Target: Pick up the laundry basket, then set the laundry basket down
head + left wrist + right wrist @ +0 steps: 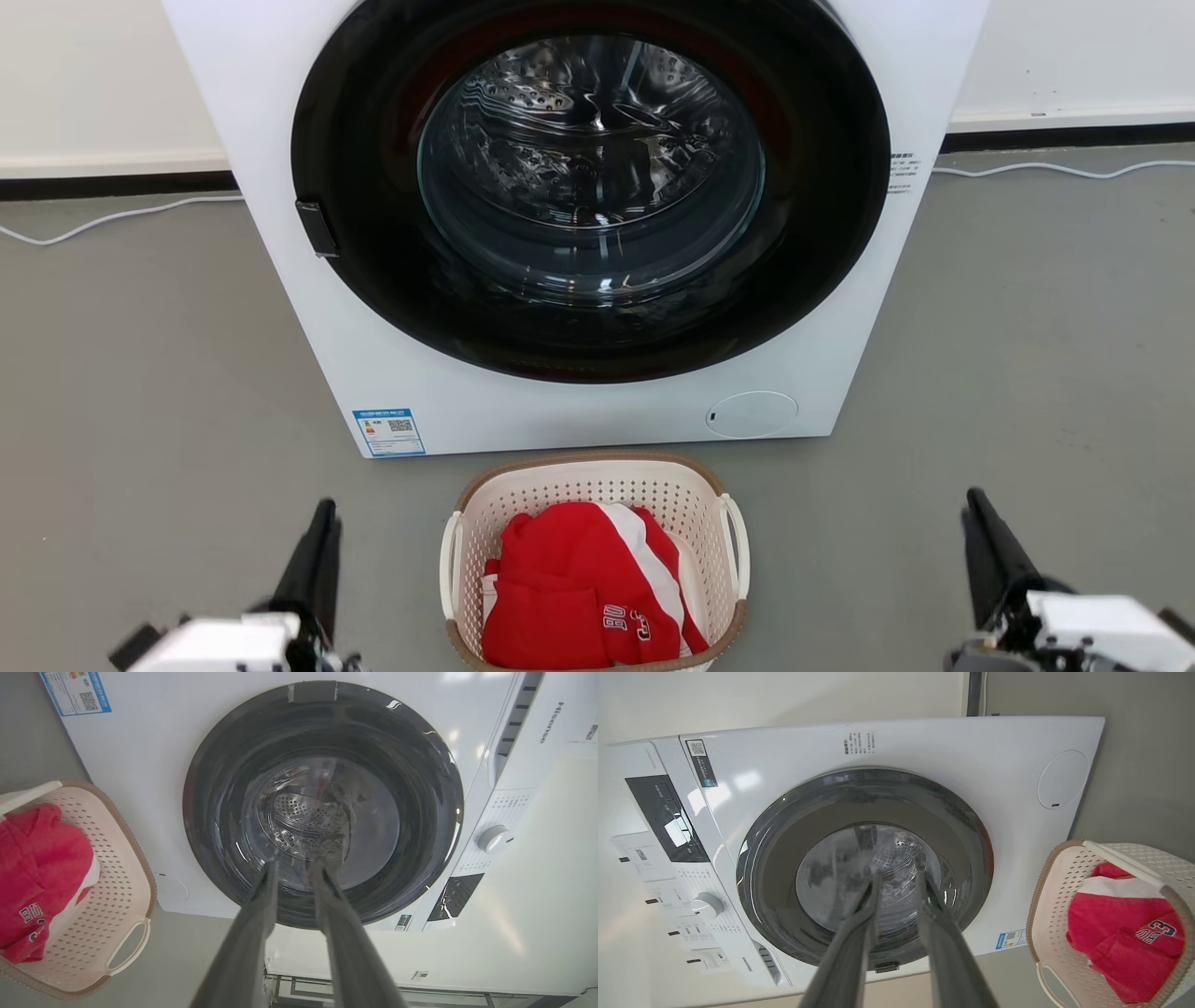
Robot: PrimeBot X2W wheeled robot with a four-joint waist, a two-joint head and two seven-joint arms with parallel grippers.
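The laundry basket (579, 485) sits with the left gripper (322, 523) at its nine o'clock and the right gripper (978, 513) at three, both narrowly parted, holding nothing.

**Open floor at both sides, washer close behind**

Grey floor (159, 392) lies open to the left and right of the laundry basket (597, 461), giving side access to its left handle (450, 560) and right handle (739, 546). The left gripper (324, 509) and right gripper (976, 499) stand well apart from it, with open floor between. The washing machine (579, 420) stands just beyond the far rim, leaving a narrow gap. A red garment (569, 579) fills the basket's inside. A white cable (112, 217) runs along the far floor.
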